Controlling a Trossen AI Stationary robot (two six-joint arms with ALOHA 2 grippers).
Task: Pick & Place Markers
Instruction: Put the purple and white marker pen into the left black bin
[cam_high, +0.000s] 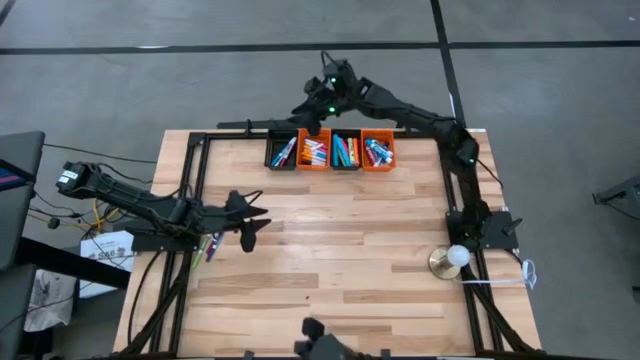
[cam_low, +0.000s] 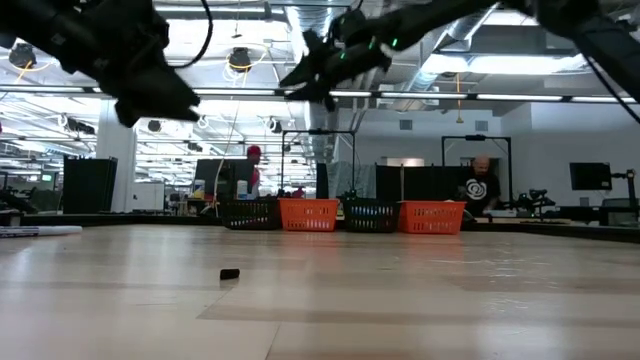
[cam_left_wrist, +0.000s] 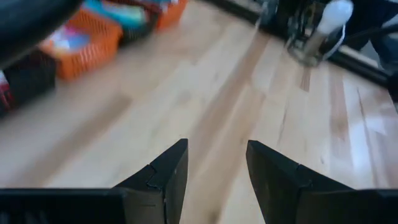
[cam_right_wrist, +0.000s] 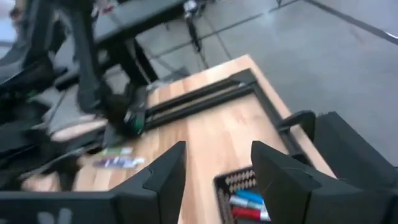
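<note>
Most of the markers (cam_high: 331, 151) already lay sorted in the four bins (cam_high: 330, 150), a row of alternating black and orange at the upper middle of the high view, so the task looked largely done. A few markers (cam_high: 211, 246) were left at the left of the high view, by the table's left edge, just beside the left arm; the right wrist view showed the same leftovers (cam_right_wrist: 115, 162) at its left. The left gripper (cam_left_wrist: 213, 174) hung over bare wood at the left middle of the high view, jaws apart and empty. The right gripper (cam_right_wrist: 219, 171) hovered over the leftmost orange bin (cam_right_wrist: 244, 198), at the upper middle of the high view, its jaws likewise apart with nothing between them. What remained, apparently, was fetching those last few markers.
</note>
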